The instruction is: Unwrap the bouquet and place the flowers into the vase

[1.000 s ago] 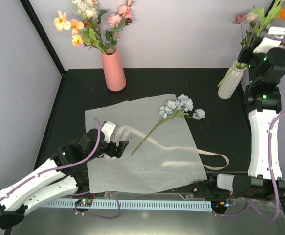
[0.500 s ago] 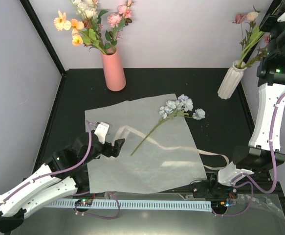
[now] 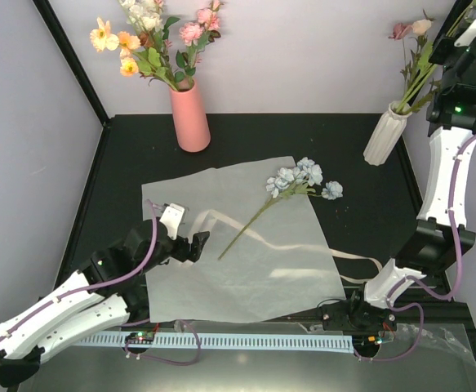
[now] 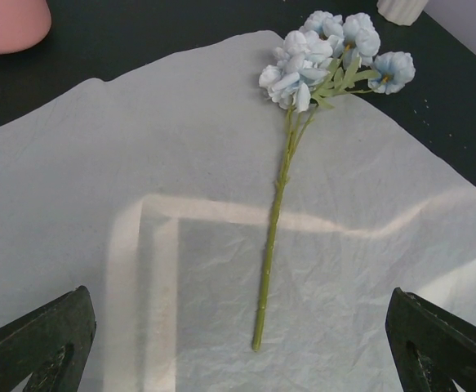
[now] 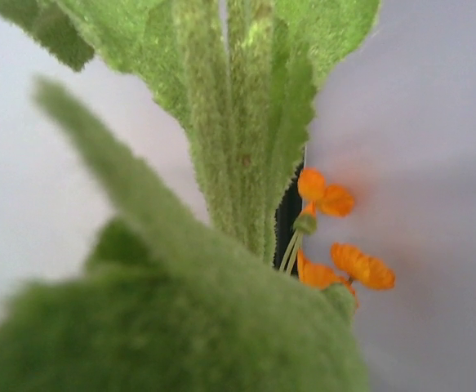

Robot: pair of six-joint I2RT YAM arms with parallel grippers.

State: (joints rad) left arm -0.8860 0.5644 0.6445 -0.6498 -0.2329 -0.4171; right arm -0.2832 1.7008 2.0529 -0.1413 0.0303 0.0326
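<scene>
Across the opened paper (image 3: 246, 278), found just one light blue flower (image 3: 296, 181) lying, head toward the far right corner. Judged the unwrapping done (ribbon (image 3: 378, 266) loose off the paper's right edge), the other flowers (image 3: 415, 73) already in the vase (image 3: 384, 135) beyond that corner. Saw the left gripper (image 4: 238, 298) spread wide, well above the paper's left half, stem end just ahead of its jaws. Noted the right gripper (image 3: 460, 33) pressed together high beyond that corner, amid stems; whether pinching any, could not tell.
</scene>
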